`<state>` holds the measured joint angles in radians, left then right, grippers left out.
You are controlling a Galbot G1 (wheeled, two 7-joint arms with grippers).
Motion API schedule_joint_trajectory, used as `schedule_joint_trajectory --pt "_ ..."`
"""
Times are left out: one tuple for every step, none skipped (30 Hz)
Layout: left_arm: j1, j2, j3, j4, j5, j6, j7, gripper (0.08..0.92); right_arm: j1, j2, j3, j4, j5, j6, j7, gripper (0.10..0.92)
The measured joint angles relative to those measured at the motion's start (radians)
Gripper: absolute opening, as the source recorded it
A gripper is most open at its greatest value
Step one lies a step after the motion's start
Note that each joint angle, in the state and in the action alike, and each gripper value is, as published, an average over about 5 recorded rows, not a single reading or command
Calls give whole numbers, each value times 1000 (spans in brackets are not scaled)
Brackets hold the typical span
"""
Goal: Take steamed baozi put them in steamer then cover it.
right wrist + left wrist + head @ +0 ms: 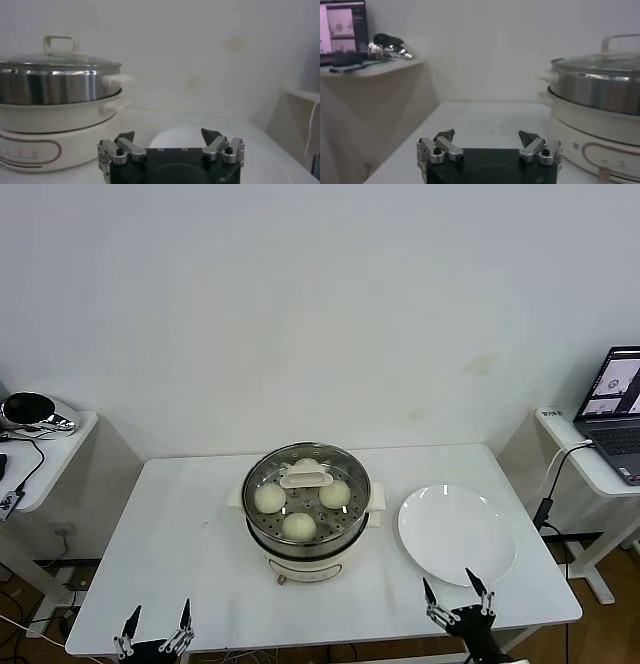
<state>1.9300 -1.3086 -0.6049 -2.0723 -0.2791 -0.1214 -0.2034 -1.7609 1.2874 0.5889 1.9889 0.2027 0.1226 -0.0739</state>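
The steel steamer stands on its cream pot base in the middle of the white table. Several cream-white baozi lie inside it. The glass cover with its cream handle sits on top of the steamer, closing it. From the left wrist view the steamer shows from the side with the cover on; the right wrist view shows the steamer and cover likewise. My left gripper hangs open at the table's front left edge, empty. My right gripper is open and empty by the front right edge.
An empty white plate lies to the right of the steamer; it also shows just beyond my right gripper as the plate. A side table with a laptop stands at the right, another side table with a shiny object at the left.
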Motion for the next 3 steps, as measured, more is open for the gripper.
schedule_joint_trajectory --pt "2 0 2 2 -1 0 2 823 -2 0 -1 2 2 -2 1 823" --pt "3 0 3 4 -2 0 3 823 -3 -1 -2 4 3 -4 1 823" --pt "4 -1 4 5 -2 0 4 823 -4 -1 -3 5 4 -4 2 823"
